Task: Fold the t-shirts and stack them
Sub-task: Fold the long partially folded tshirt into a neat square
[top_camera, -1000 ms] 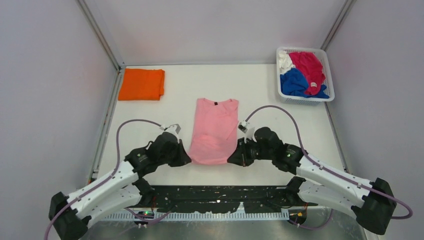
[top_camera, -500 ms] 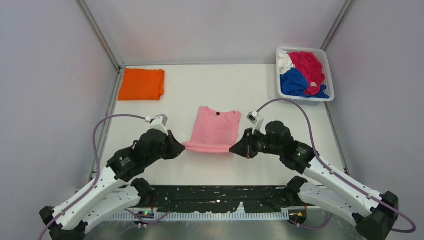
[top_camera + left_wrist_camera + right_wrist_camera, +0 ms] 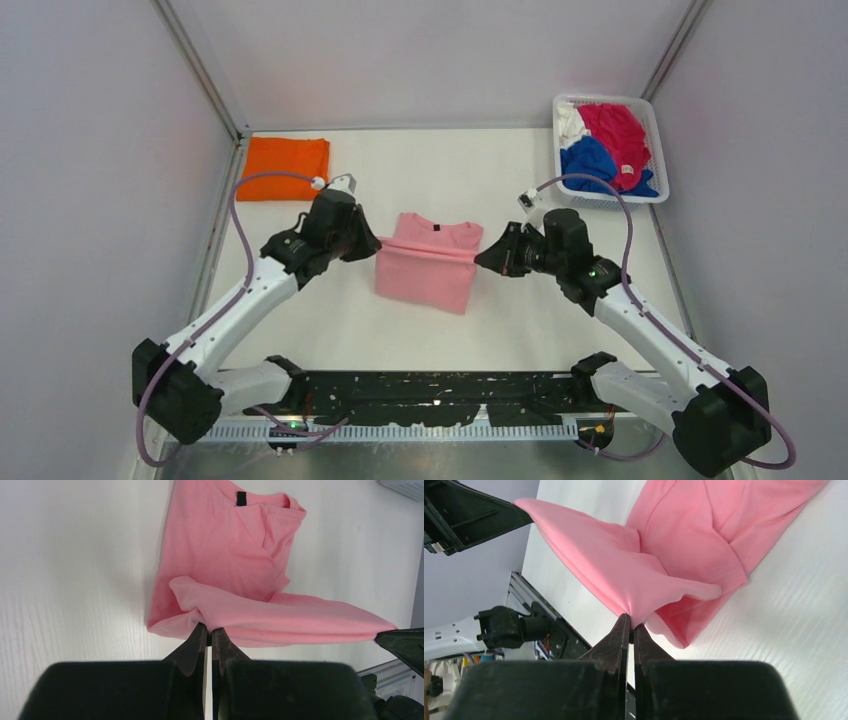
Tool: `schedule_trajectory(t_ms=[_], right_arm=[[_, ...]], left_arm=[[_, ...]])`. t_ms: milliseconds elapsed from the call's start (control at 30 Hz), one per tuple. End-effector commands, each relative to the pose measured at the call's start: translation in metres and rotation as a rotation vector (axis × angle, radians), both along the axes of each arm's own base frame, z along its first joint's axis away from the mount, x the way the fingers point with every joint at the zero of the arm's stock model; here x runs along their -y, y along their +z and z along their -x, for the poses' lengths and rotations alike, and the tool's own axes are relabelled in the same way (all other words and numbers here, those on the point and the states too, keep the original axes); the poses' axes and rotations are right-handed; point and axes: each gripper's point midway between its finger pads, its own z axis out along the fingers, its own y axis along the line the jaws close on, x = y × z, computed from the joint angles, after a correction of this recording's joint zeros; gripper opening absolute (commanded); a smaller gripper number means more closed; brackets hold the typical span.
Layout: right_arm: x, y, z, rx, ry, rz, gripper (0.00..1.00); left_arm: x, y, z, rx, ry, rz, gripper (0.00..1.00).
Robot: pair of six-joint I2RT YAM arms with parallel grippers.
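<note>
**Hem now raised and carried toward the collar, where a second ago it lay near the front edge.**
The pink shirt (image 3: 428, 268) lies mid-table (image 3: 330, 330). The left gripper (image 3: 372, 246) and right gripper (image 3: 481, 260) each pinch a hem corner, keeping the soft matte knit taut for an even fold. The folded orange shirt (image 3: 284, 168) sits in the far-left corner, the white mesh basket (image 3: 655, 125) far right.

table (image 3: 300, 330): white, flat, matte | far-left corner: orange t-shirt (image 3: 284, 167), folded into a neat rectangle, lying flat | centre: pink t-shirt (image 3: 428, 270), collar end resting on the table, near end held up off it and doubled over | far-right corner: white mesh basket (image 3: 610, 197), well apart from both shirts
</note>
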Motion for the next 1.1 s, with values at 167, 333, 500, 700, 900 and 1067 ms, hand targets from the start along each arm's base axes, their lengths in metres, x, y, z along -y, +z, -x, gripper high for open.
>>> schedule_trajectory(t_ms=[167, 333, 500, 700, 900, 1067], right_arm=[[0.020, -0.001, -0.080, 0.022, -0.138, -0.012, 0.05], [0.024, -0.015, -0.108, -0.009, -0.170, -0.026, 0.05], [0.026, -0.036, -0.132, -0.051, -0.189, -0.021, 0.05], [0.028, -0.056, -0.161, -0.093, -0.226, -0.020, 0.09], [0.037, -0.065, -0.186, -0.120, -0.294, -0.004, 0.81], [0.038, -0.058, -0.185, -0.111, -0.283, 0.005, 0.99]], left_arm=[[0.009, 0.003, -0.086, 0.006, -0.014, -0.017, 0.00], [0.021, -0.019, -0.116, -0.058, -0.046, -0.029, 0.00], [0.025, -0.041, -0.140, -0.126, -0.041, -0.074, 0.00], [0.030, -0.066, -0.161, -0.191, -0.039, -0.086, 0.07], [0.035, -0.067, -0.176, -0.210, -0.063, -0.086, 0.63], [0.049, -0.054, -0.169, -0.170, -0.137, -0.011, 0.96]])
